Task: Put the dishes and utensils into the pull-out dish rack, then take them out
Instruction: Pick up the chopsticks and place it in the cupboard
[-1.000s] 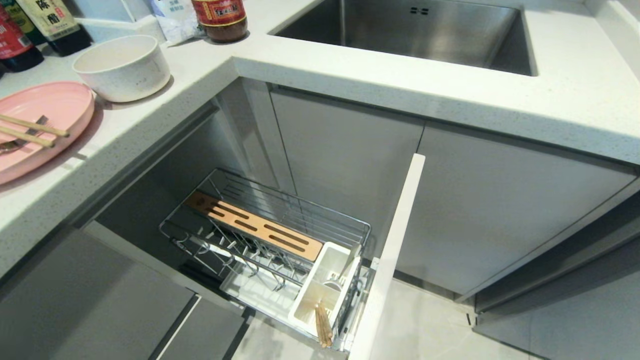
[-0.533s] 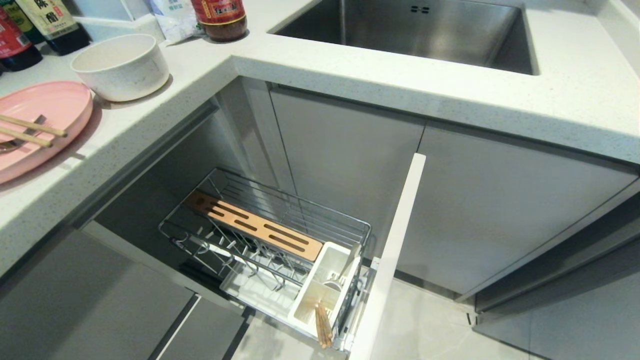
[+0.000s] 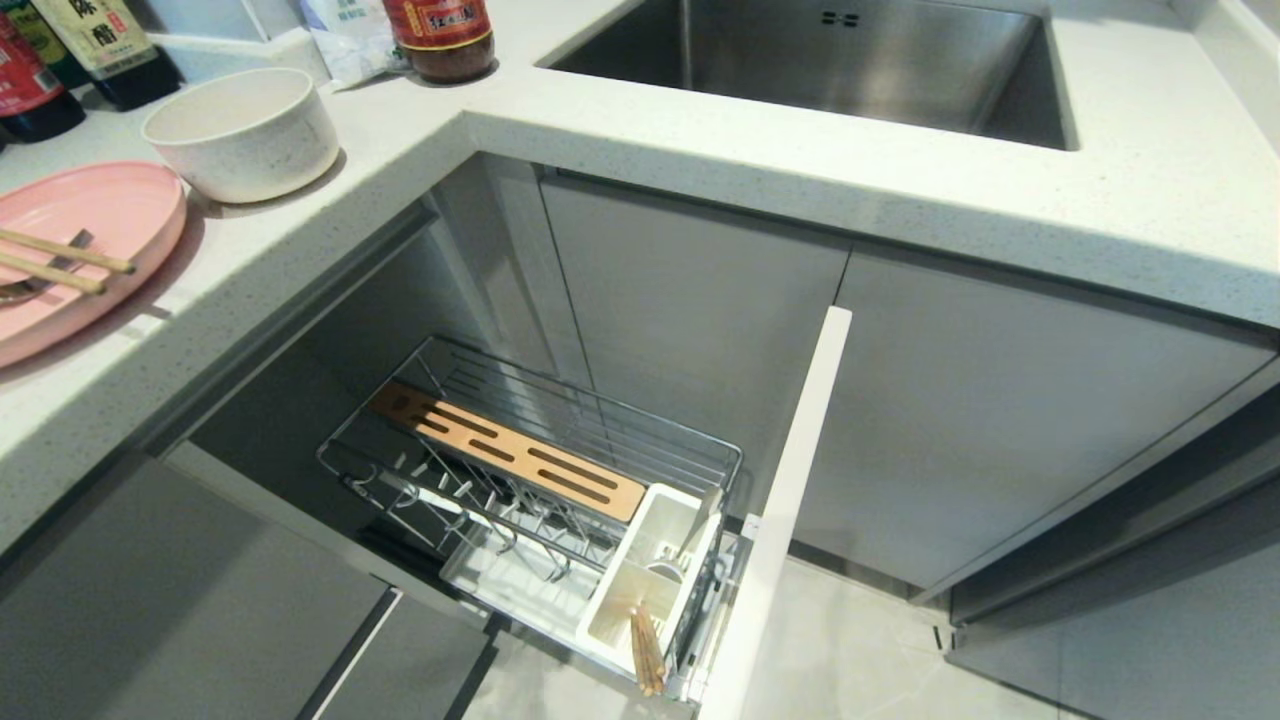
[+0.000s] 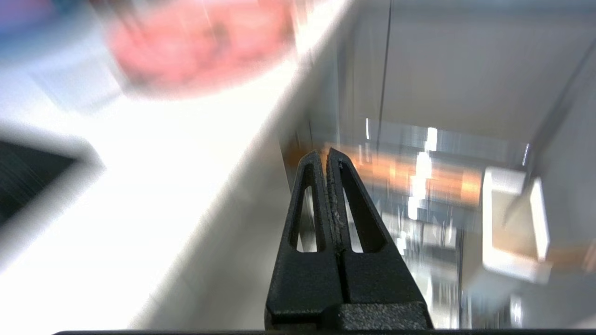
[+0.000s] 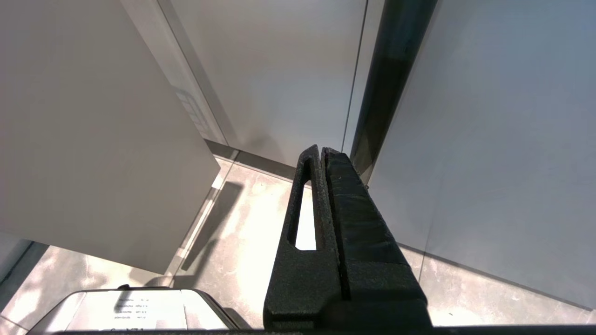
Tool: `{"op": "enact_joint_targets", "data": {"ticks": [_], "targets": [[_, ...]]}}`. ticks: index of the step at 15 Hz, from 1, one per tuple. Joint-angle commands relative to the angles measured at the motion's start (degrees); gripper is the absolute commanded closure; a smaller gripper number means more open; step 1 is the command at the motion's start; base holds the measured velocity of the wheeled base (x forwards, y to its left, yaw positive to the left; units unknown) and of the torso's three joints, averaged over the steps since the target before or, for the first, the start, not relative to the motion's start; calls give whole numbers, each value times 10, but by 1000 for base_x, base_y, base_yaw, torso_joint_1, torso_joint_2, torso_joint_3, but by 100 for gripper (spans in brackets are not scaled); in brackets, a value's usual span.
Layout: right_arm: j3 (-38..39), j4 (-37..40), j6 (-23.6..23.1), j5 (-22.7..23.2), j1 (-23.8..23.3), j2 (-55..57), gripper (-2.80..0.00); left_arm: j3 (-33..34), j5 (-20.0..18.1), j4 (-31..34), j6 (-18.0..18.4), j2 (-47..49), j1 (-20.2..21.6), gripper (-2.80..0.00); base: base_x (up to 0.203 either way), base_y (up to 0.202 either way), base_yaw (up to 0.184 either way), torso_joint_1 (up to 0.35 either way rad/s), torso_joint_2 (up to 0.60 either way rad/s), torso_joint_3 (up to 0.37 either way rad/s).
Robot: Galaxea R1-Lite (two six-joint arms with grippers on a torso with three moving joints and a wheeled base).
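on the white speckled counter [image 3: 300, 215] at far left lies the pale-pink plate [image 3: 95, 215], cut off by the frame edge, with a pair of wooden chopsticks [image 3: 70, 262] resting across it and the silver fork [image 3: 45, 275] beside them, also on the plate. just behind the plate stands the cream-white speckled bowl [image 3: 240, 130], upright and close to the plate's rim. further back along the counter are dark sauce bottles [image 3: 85, 50], a pale bag [image 3: 350, 35] and a red-labelled jar [image 3: 440, 38]. below the counter edge the pull-out dish rack [image 3: 530, 470] stands drawn out of the cabinet — chrome wire basket, plate prongs along its near side, the slotted wooden strip [image 3: 505, 450] running its length. at the rack's right end sits the white utensil cup [image 3: 650, 580], and a second pair of chopsticks [image 3: 647, 650] leans out of its nearest compartment. the white panel front [image 3: 785, 500] closes the rack on the right. past it are grey cabinet doors [image 3: 1000, 430], and above them the steel sink [image 3: 830, 60]. neither arm shows in the head view. the left gripper [image 4: 324, 156] hangs by the counter edge with its fingers pressed together, grasping nothing — the pink plate is a blur beyond it. the right gripper [image 5: 321, 151] is likewise clenched and empty, pointing at the cabinet fronts and the floor [image 5: 242, 232].
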Motion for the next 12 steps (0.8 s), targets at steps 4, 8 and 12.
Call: {"op": "enact_joint_targets", "data": {"ticks": [4, 8, 12], "targets": [[0, 0, 0, 0, 0, 0, 0, -250, 1, 11, -1, 263, 15, 0, 0, 0, 0, 0, 0, 0], [0, 0, 0, 0, 0, 0, 0, -402, 20, -13, -62, 418, 11, 0, 0, 0, 0, 0, 0, 0], [0, 0, 0, 0, 0, 0, 0, -492, 88, 9, -205, 520, -13, 0, 0, 0, 0, 0, 0, 0]]}}
